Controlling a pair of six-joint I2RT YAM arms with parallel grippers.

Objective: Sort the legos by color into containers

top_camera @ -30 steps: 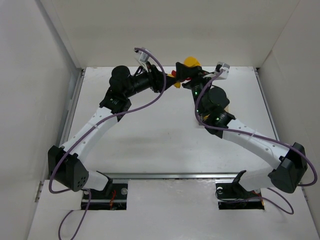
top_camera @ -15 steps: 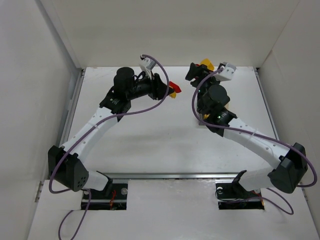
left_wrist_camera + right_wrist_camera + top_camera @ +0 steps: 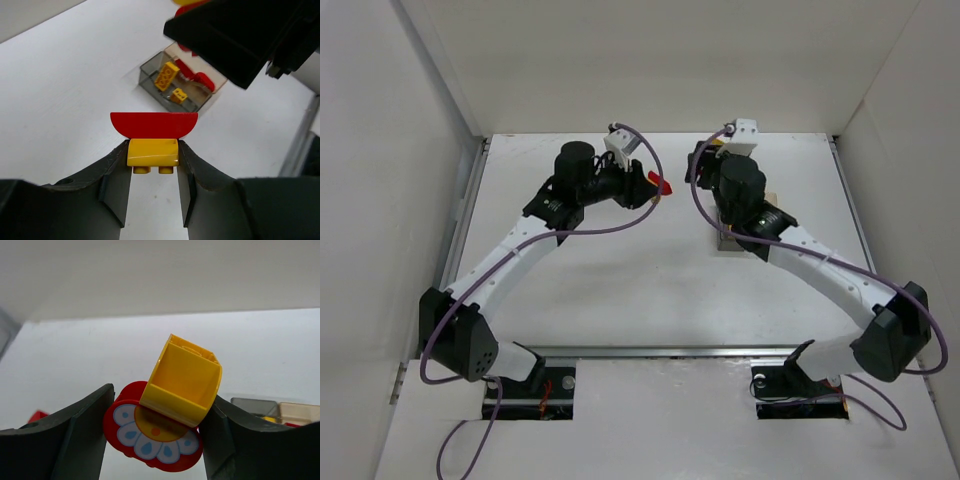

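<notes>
The left pincer (image 3: 153, 159) is pinching a yellow brick (image 3: 152, 152) by its ends, long side running across the jaws, with a red half-round piece (image 3: 154, 124) sitting on top. The paired boxes are lying ahead and a touch right on the counter (image 3: 60, 100): the grey box (image 3: 150, 82) is on the left and holding yellow bricks (image 3: 167, 76), the tan box (image 3: 216, 86) is beside it on the right with red pieces (image 3: 197, 77). The right pincer (image 3: 160, 410) is gripping a yellow block (image 3: 182, 380) stuck to a red flower disc (image 3: 150, 440) and hovering closer to those boxes, so the right arm is looking better placed to drop first
</notes>
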